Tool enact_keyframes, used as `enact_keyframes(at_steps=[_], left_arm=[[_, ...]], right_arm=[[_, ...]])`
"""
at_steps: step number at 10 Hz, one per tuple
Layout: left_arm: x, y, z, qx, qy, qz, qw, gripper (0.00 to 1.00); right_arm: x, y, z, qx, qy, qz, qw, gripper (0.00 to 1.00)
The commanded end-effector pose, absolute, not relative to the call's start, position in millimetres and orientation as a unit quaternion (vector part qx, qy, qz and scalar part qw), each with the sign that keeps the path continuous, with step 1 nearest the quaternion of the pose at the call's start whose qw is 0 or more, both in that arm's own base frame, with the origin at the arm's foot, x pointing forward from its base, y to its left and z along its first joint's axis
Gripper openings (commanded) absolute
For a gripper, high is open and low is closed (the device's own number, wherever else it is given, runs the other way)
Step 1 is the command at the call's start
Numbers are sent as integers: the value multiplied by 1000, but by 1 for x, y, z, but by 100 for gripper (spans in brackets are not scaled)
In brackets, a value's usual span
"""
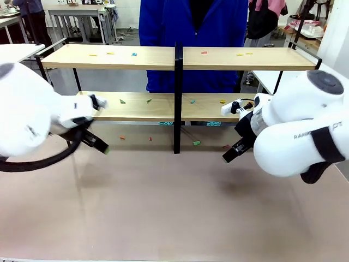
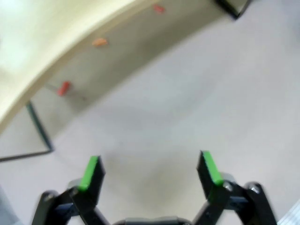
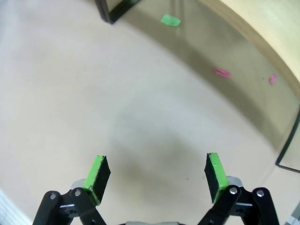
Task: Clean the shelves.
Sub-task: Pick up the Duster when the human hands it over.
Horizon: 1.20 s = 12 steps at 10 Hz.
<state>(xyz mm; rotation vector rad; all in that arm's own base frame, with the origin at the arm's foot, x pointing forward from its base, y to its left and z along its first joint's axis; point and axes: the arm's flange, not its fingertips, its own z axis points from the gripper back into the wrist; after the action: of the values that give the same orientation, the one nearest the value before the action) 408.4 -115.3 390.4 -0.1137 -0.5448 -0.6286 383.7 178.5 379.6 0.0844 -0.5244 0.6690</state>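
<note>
Left gripper (image 2: 150,166) and right gripper (image 3: 157,168) hover jaws apart, empty, above the tabletop (image 1: 163,207) before shelves (image 1: 71,57) littered with coloured scraps (image 1: 134,54)

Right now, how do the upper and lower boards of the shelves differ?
The upper board shows end to end; the lower board has its ends hidden behind the left arm and right arm. The upper board carries mostly yellow scraps, the lower board mostly green and teal scraps. Both are light wood, littered, and crossed by the black centre post.

Bare tabletop (image 1: 174,207) lies open before the shelves (image 1: 136,57); their black centre post (image 1: 178,98) splits each tier's opening.
</note>
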Motion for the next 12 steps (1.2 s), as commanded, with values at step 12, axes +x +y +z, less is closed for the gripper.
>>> enact_keyframes(at_steps=[12], left_arm=[[378,22,456,-160,-292,-383,862,100]], right_arm=[[368,127,460,77,-269,300,912,100]])
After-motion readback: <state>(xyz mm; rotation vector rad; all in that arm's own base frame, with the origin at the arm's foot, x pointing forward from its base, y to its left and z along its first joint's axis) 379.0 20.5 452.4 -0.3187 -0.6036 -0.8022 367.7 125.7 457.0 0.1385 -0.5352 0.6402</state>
